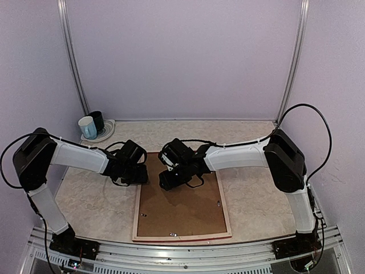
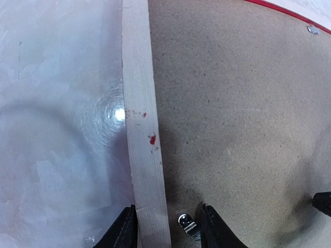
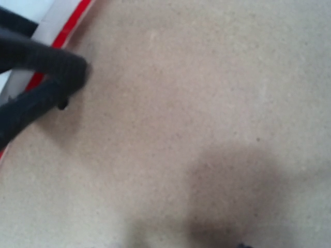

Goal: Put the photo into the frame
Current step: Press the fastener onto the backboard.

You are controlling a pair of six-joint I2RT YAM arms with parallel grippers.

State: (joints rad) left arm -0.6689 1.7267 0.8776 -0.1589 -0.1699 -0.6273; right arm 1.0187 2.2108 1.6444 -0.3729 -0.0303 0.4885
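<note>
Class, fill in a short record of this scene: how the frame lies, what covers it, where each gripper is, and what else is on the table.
frame: lying back-up on the table
backing board: brown, fills the frame's back
photo: not visible
left gripper: jaws open, astride the frame's left rail, a metal tab between them
right gripper: over the board's far end; jaws part open
elsewhere: light blue mug and dark mug on a plate, far left corner
</note>
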